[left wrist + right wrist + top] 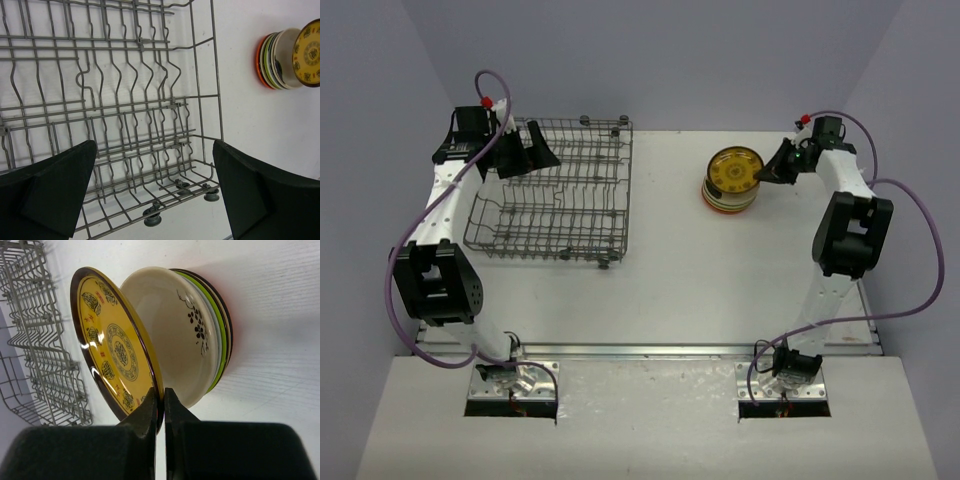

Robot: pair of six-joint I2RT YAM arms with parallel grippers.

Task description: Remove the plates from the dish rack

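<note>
The white table (670,290) holds the grey rack (560,200) on its left side. The plates (728,198) sit in one pile on the table, well apart from the rack, to its right. The top plate (112,345) is yellow and tips up off the pile. The right gripper (164,395) is pinched shut on its rim. The left gripper (154,145) hangs over the rack with its fingers wide apart, holding nothing.

Left gripper (154,145) jaws wide apart, right gripper (163,391) jaws tight together (both arms far forward)
</note>
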